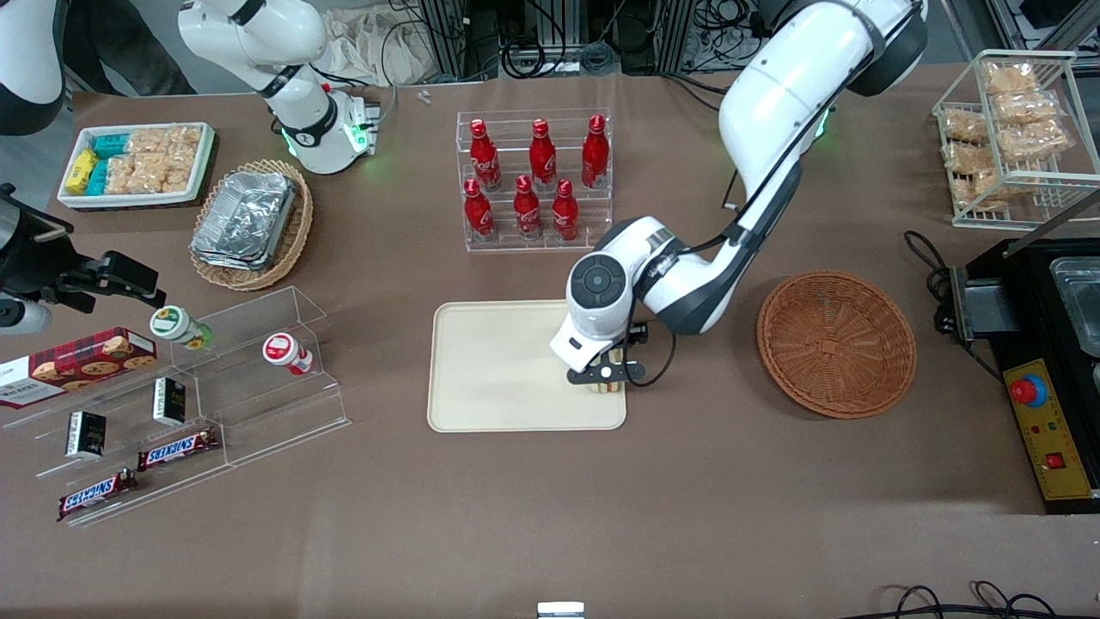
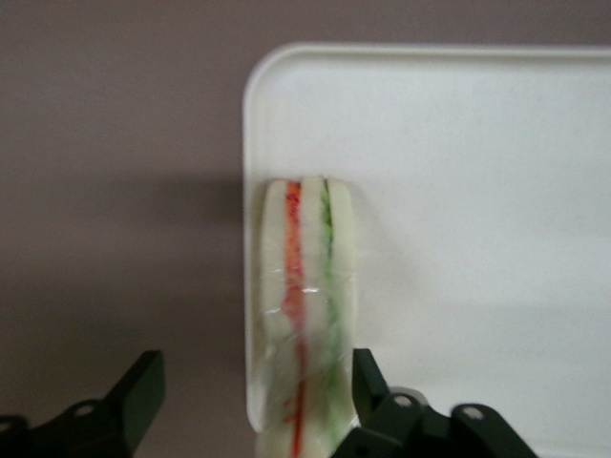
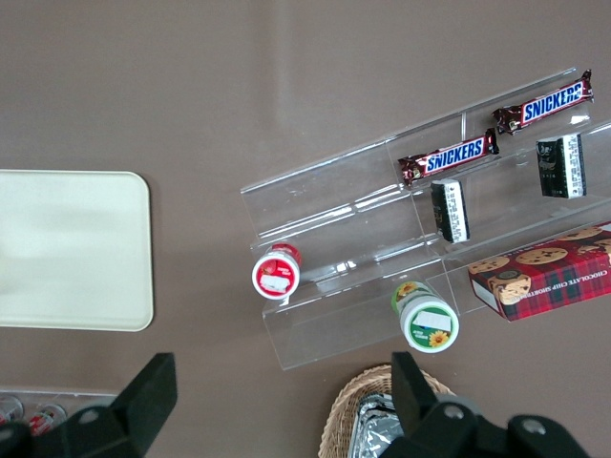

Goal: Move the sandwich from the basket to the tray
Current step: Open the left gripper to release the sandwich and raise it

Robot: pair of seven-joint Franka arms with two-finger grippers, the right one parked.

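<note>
The sandwich [image 2: 305,286], a white wedge with orange and green filling, stands on edge on the cream tray [image 2: 458,191], right along its rim near a corner. My left gripper [image 2: 255,361] is open around it: one finger [image 2: 368,377] is close beside the bread and the other [image 2: 143,377] stands well apart over the table. In the front view the gripper [image 1: 606,376] hangs low over the tray [image 1: 498,370] at the corner toward the basket, with the sandwich [image 1: 604,388] just showing beneath it. The reddish-brown basket [image 1: 836,344] holds nothing and lies toward the working arm's end.
A clear rack of red bottles [image 1: 534,180] stands farther from the front camera than the tray. A black appliance [image 1: 1044,344] and a wire rack of snacks [image 1: 1010,129] are at the working arm's end. Acrylic shelves with snacks [image 1: 198,387], a tan basket with foil containers [image 1: 251,222] and a white snack tray [image 1: 136,163] lie toward the parked arm's end.
</note>
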